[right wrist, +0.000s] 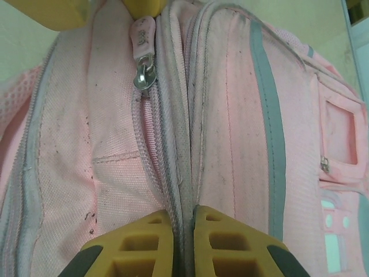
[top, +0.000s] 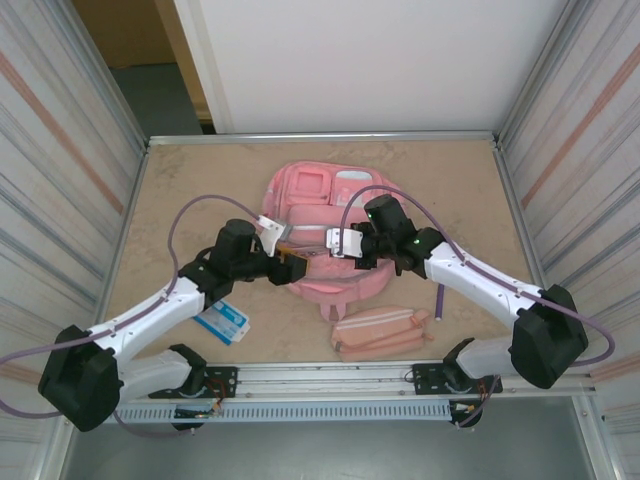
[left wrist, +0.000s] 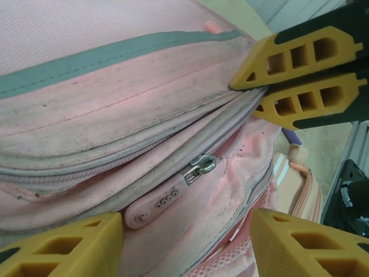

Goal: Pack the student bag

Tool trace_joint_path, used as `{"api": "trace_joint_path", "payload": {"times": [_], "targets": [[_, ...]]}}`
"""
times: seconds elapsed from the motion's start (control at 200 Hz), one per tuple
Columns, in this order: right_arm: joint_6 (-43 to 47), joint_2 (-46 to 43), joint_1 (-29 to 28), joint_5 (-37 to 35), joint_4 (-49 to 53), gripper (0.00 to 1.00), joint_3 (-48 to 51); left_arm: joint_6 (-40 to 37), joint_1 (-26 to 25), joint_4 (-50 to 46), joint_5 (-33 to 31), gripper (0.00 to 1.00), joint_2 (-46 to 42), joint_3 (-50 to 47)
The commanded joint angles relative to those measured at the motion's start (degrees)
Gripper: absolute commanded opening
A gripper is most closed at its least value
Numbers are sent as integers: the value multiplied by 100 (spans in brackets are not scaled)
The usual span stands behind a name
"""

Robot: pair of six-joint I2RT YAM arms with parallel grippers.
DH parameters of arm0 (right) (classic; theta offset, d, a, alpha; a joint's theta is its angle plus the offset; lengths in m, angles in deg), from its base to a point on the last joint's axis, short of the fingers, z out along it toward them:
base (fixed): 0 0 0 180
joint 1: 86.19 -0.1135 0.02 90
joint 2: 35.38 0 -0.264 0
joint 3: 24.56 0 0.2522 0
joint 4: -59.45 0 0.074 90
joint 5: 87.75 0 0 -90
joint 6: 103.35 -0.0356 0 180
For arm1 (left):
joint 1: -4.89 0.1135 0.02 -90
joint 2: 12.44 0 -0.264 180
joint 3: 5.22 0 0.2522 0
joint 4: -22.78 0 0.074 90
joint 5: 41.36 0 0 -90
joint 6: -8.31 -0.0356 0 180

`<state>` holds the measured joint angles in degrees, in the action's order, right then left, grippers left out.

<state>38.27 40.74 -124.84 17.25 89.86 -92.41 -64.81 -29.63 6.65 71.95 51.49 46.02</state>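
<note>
Right gripper pinching student bag seam; left gripper, wide open, hovering over zipper pull; shallow pinch may slip.

We enter, on the table:

1. Student bag: lying flat at the middle, toward the far side.
2. Pouch: before the bag's near end, slightly right, by the near edge.
3. Flat packet: left of the pouch, well apart from it.
4. Thin stick: just beside the pouch's right end.
5. Left gripper: halfway along the bag, the zipper pull between its spread fingers.
6. Right gripper: to the right of the left one, pinched on the bag's zip seam.
</note>
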Motion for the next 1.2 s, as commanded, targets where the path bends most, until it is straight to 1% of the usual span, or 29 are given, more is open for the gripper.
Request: {"api": "trace_joint_path", "payload": {"times": [0.0, 0.05, 0.13, 0.2, 0.286, 0.396, 0.466, 0.491, 0.596, 0.707, 0.802, 0.832, 0.872, 0.997, 1.057, 1.092, 1.133, 1.198], "targets": [[-235, -258, -9, 636, -193, 0, -282, 554, 42, -556, -500, 61, -133, 155], [-248, -247, -8, 674, -162, 0, -313, 647, 69, -602, -487, 63, -203, 144], [-266, -240, 2, 727, -171, 0, -337, 689, 121, -500, -39, 62, -237, 128], [-266, -250, -8, 764, -147, 0, -379, 740, 122, -255, 502, 59, -129, 107], [-326, -294, -9, 851, -207, 0, -368, 770, 126, -84, 1035, 50, 113, 207], [-380, -255, 1, 966, -278, 0, -392, 843, 122, -279, 1210, 45, 366, 457], [-380, -225, -38, 960, -255, 0, -434, 852, 126, -128, 1415, 37, 459, 495], [-377, -228, -58, 923, -251, 0, -440, 860, 128, -76, 1486, 36, 491, 513], [-389, -210, -78, 952, -280, 0, -411, 905, 126, -9, 1754, 34, 513, 621], [-363, -174, -85, 936, -206, 0, -445, 965, 122, 356, 1892, 33, 503, 459], [-371, -189, -85, 924, -254, 0, -400, 912, 122, 144, 1732, 33, 577, 523], [-365, -181, -78, 913, -267, 0, -402, 896, 114, 26, 1652, 36, 610, 545], [-363, -167, -79, 883, -268, 0, -414, 903, 100, -97, 1417, 39, 626, 535], [-422, -134, -114, 761, -317, 0, -424, 1160, 19, -405, 531, 42, 702, 532], [-474, -132, -130, 741, -406, 0, -410, 1318, -14, -520, 282, 42, 705, 559], [-509, -106, -142, 745, -461, 0, -408, 1364, -81, -576, 79, 43, 678, 560], [-533, -83, -166, 712, -494, 0, -415, 1400, -194, -652, -304, 46, 650, 559], [-579, -46, -257, 562, -532, 0, -447, 1406, -391, -685, -747, 46, 632, 559]]}}
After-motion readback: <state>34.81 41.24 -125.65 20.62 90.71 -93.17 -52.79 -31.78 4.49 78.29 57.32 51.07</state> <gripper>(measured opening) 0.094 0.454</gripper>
